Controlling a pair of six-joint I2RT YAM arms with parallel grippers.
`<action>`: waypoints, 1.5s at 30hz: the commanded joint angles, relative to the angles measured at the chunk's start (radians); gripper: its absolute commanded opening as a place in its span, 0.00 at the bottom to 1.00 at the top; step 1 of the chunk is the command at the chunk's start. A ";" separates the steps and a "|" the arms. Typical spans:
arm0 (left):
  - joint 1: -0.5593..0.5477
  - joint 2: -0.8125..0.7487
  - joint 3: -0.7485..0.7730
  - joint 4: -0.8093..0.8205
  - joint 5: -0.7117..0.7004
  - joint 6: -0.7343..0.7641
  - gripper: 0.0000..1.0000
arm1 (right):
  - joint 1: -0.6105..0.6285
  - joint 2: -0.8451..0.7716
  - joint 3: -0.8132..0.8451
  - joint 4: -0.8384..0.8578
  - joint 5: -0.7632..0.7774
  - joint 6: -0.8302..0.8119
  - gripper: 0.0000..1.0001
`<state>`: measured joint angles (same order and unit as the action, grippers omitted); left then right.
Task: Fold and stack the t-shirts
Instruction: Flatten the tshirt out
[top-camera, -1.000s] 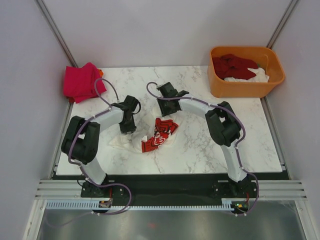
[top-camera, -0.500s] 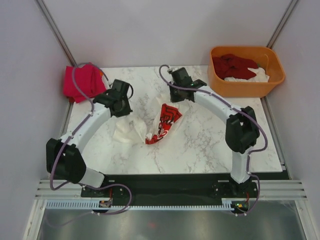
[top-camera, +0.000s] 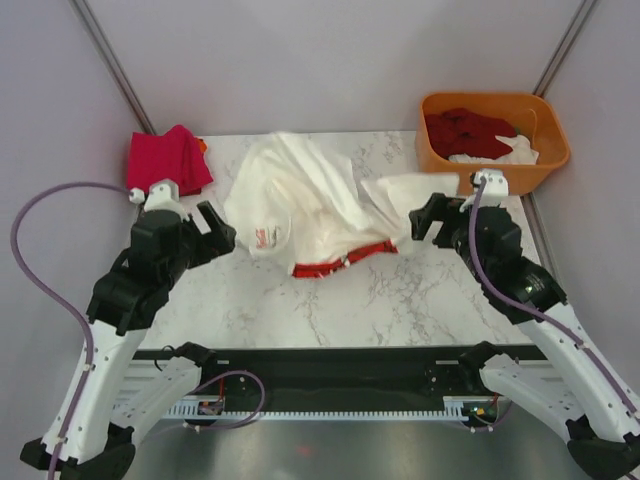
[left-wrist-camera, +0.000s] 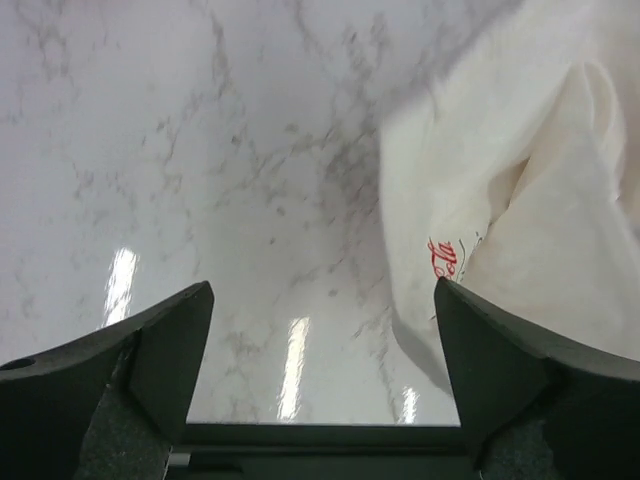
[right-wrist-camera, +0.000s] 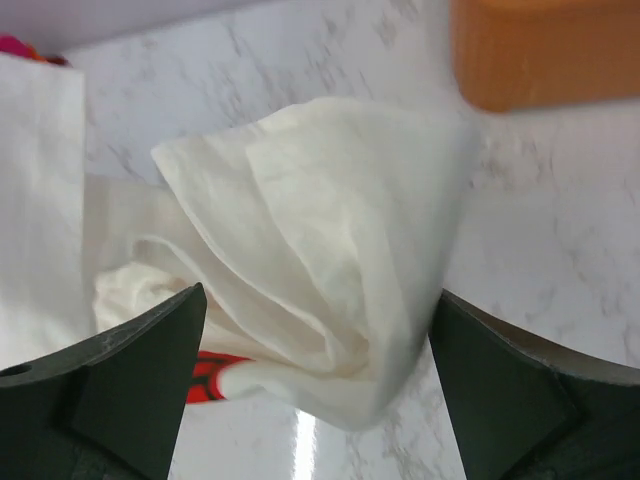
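Looking down from the top view, the white t-shirt (top-camera: 310, 205) is no longer the crumpled bunch it was 1 s ago. It is now falling, flung open above the far middle of the table (top-camera: 400, 300), its red hem band on the near side. Both arms have risen and moved apart, the left gripper (top-camera: 218, 238) just left of the cloth and the right gripper (top-camera: 425, 222) at its right sleeve. The pink-red t-shirt (top-camera: 165, 160) sits at the far left corner, and dark red t-shirts (top-camera: 470, 130) wait in the orange tub (top-camera: 490, 175) at the far right.

The left wrist view shows the left gripper (left-wrist-camera: 322, 300) with its jaws released, bare marble between them and the shirt (left-wrist-camera: 520, 220) off to the right.

The right wrist view shows the right gripper (right-wrist-camera: 318, 295) spread wide too, with a loose fold of the shirt (right-wrist-camera: 320, 220) beyond its fingers. It appears to be let go.

Spreading isn't finished yet, so straightening this 1 is likely next.
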<state>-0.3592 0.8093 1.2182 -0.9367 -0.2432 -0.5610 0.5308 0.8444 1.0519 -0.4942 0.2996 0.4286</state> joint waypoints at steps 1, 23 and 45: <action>0.005 -0.064 -0.212 -0.090 0.036 -0.072 1.00 | 0.001 -0.011 -0.194 -0.113 0.076 0.133 0.98; -0.306 0.501 -0.132 0.331 0.194 -0.124 0.72 | 0.000 0.183 -0.217 -0.073 0.039 0.032 0.98; -0.745 1.154 0.262 0.375 0.038 -0.039 0.85 | -0.163 0.154 -0.224 -0.150 0.092 0.035 0.98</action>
<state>-1.0809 1.9469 1.4296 -0.5755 -0.1528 -0.6338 0.3801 1.0164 0.8066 -0.6415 0.4072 0.4835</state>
